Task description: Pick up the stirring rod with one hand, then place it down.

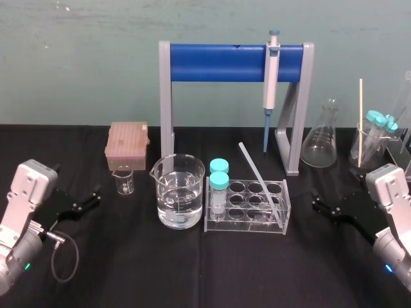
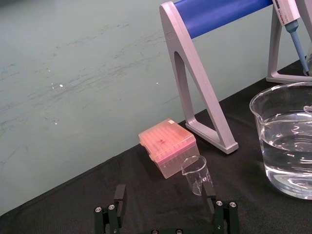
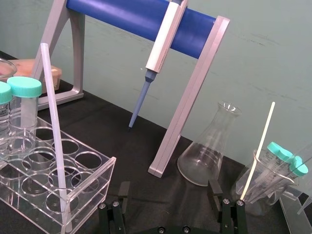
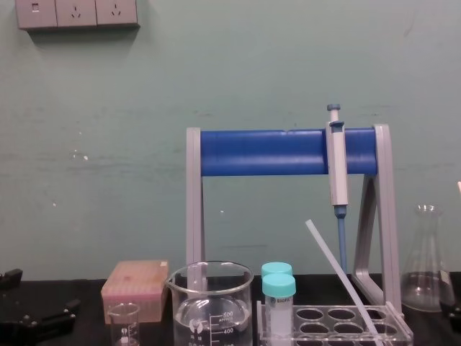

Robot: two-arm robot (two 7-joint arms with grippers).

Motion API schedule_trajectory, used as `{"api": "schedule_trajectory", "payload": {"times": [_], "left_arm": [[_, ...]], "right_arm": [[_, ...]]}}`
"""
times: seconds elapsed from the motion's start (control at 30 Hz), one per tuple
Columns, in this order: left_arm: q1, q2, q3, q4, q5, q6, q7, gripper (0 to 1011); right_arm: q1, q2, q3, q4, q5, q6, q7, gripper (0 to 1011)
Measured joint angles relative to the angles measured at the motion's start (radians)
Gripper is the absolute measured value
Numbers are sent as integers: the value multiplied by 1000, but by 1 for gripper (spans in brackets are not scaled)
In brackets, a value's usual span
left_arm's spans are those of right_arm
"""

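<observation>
The stirring rod (image 1: 258,178) is a thin translucent whitish rod. It leans tilted in the clear tube rack (image 1: 280,221) at the table's middle, its top end pointing back and left. It also shows as the stirring rod (image 3: 54,131) and the stirring rod (image 4: 338,270). My right gripper (image 1: 319,202) rests low on the black cloth to the right of the rack. It is open, with its fingers (image 3: 124,193) spread and nothing between them. My left gripper (image 1: 92,196) sits at the far left, open and holding nothing, near a small beaker (image 2: 197,174).
A blue-and-grey pipette (image 1: 271,70) hangs on the blue stand (image 1: 218,62) behind the rack. A large beaker of water (image 1: 180,191) and two teal-capped tubes (image 1: 219,183) stand left of the rod. A pink tip box (image 1: 127,144), a conical flask (image 1: 321,138) and a beaker with a cream stick (image 1: 361,119) ring the area.
</observation>
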Motion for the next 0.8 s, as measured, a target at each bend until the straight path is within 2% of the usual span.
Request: {"api": "schedule_trajectory", "payload": {"times": [0.8], "left_arm": [[0,0,0,0,0,0,0,1000]], "right_arm": [[0,0,0,0,0,0,0,1003]]}}
